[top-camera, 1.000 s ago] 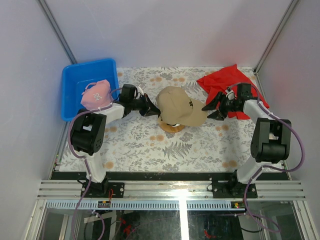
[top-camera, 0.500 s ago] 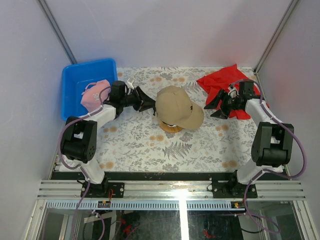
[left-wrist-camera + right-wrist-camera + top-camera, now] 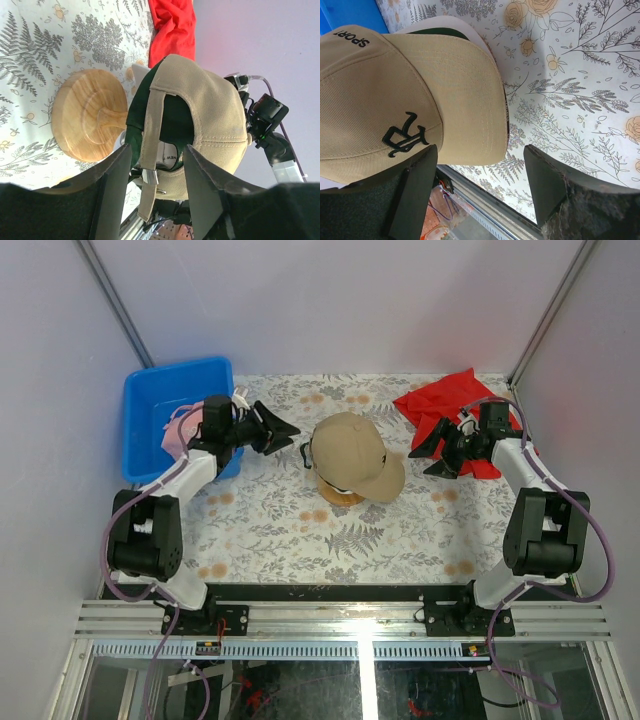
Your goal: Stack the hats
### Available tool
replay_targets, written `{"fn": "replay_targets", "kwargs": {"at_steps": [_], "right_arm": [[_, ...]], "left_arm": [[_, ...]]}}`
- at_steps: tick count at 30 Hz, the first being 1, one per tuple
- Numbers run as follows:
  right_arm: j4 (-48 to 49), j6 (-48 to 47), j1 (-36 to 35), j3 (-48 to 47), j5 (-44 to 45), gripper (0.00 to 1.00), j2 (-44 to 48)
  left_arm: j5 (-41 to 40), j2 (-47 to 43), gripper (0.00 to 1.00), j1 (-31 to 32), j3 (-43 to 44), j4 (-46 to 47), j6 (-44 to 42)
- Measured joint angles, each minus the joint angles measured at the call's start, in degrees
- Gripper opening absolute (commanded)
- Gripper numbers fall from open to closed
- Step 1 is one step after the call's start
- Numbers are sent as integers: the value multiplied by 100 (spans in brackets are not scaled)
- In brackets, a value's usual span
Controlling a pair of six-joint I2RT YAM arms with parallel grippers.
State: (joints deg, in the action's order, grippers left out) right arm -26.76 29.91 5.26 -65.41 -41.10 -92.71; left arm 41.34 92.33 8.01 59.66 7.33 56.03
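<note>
Both spread empty, left gripper (image 3: 288,435), right gripper (image 3: 421,462), tan hat (image 3: 352,448) hiding most of green hat (image 3: 138,107)

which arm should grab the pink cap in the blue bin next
Left. The left gripper, open, is beside the blue bin holding the pink cap; the right gripper is by the red cloth, with the tan cap between them.

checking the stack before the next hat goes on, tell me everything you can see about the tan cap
The tan cap is finely ribbed fabric with a curved brim, a dark embroidered logo on the front, SPORT in dark letters on its side, and a tan back strap with a metal buckle. It sits topmost over a dark green cap on the wooden stand near the middle of the table, brim toward the near right. It is not held.
</note>
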Motion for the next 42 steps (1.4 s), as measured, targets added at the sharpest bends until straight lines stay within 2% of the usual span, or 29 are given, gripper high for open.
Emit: {"fn": "replay_targets", "kwargs": {"at_steps": [6, 13, 19, 23, 31, 42], "right_arm": [[0, 2, 0, 0, -2, 81, 31], [-28, 0, 0, -28, -4, 90, 129], [-160, -103, 0, -249, 4, 92, 197], [-164, -105, 0, -286, 2, 93, 334], [-153, -101, 0, -286, 0, 93, 409], [-120, -94, 0, -286, 2, 93, 409]], "left_arm": [[-332, -188, 55, -190, 109, -595, -245], [-1484, -190, 64, -638, 1408, -2164, -960], [-2170, -160, 71, -1794, 1655, -2686, -1029], [-2516, 181, 74, -2352, 1908, -3045, -1152], [-3099, 1370, 80, -2472, 3123, -3602, -1878], [-4035, 2564, 87, -2472, 4269, -4146, -3202]]}}
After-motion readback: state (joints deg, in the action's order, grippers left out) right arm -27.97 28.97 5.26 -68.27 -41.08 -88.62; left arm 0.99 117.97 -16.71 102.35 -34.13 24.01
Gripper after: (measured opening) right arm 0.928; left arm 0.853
